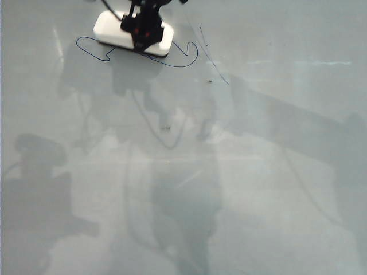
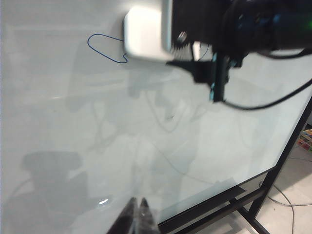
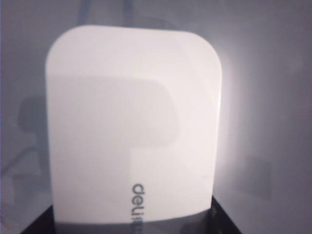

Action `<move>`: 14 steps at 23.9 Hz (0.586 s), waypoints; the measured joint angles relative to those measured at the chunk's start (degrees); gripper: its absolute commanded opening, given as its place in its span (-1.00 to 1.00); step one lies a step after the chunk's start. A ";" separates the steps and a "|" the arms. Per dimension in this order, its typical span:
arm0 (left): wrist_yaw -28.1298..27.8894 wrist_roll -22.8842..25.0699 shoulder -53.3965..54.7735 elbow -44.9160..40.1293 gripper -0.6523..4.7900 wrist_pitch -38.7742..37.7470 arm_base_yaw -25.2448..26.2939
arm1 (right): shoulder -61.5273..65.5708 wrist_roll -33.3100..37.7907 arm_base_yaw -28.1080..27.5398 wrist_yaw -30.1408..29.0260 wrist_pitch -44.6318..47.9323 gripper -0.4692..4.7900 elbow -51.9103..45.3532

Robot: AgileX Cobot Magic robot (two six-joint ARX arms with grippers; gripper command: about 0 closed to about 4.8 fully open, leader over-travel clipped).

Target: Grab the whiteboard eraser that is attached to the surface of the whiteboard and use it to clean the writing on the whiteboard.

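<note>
Exterior view: right gripper [image 1: 143,35] at 12 o'clock, clamped across whiteboard eraser [image 1: 117,31] over blue writing [image 1: 186,57] on whiteboard [image 1: 241,172]. Eraser looks light, rigid, smooth plastic, likely slippery; best gripped across short sides. Left gripper [image 2: 138,217] at 6 o'clock, fingertips together, empty.

Soft, dim light; the shiny whiteboard [image 1: 241,172] shows grey shadows, and the whiteboard eraser [image 3: 134,146] glares white and blurry up close.

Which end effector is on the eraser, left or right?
The right end effector, clamped across the whiteboard eraser over the blue writing. The left end effector hangs far off, fingertips together, holding nothing.
</note>
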 measured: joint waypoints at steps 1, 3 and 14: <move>0.02 0.00 -0.02 0.00 -0.77 0.00 0.00 | 0.63 0.02 0.04 -0.35 0.02 -0.26 0.00; 0.02 0.00 0.00 0.00 -0.77 0.00 0.00 | 2.23 0.02 0.20 -1.22 -0.15 -0.26 -0.04; 0.02 0.00 0.00 0.00 -0.77 0.00 0.00 | 8.09 -5.81 2.89 10.40 -0.66 -0.24 -0.22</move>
